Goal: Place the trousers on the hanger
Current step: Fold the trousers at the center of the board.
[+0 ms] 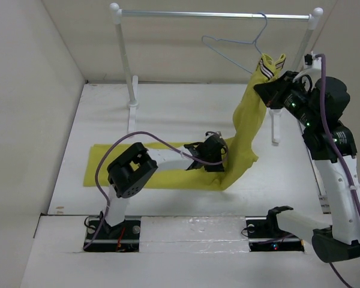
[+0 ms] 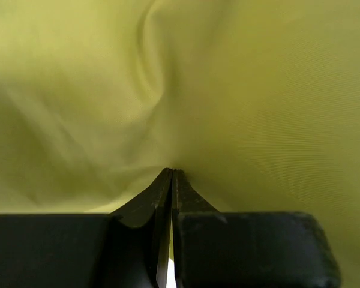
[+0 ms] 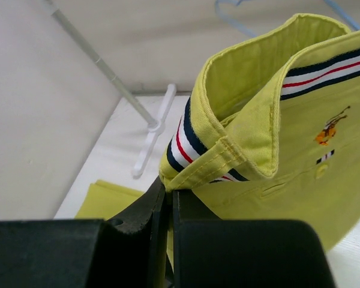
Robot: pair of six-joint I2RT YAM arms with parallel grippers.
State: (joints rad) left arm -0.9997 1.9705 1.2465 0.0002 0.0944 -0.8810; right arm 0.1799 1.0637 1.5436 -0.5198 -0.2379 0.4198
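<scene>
Right claw [image 3: 168, 189] pinching trousers [image 1: 245, 129] waistband — near hanger [image 1: 231, 41]; left claw [image 2: 171, 175] clamping leg

The top view looks down from the near edge toward the far rail [image 1: 216, 14]. Both wrist cameras sit close to the trousers [image 1: 246, 129] (cloth fills the left one), which the top view shares.

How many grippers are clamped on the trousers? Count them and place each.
2. The left gripper pinches the trousers mid-leg, near the table; the right gripper holds the striped waistband up beside the hanger.
</scene>
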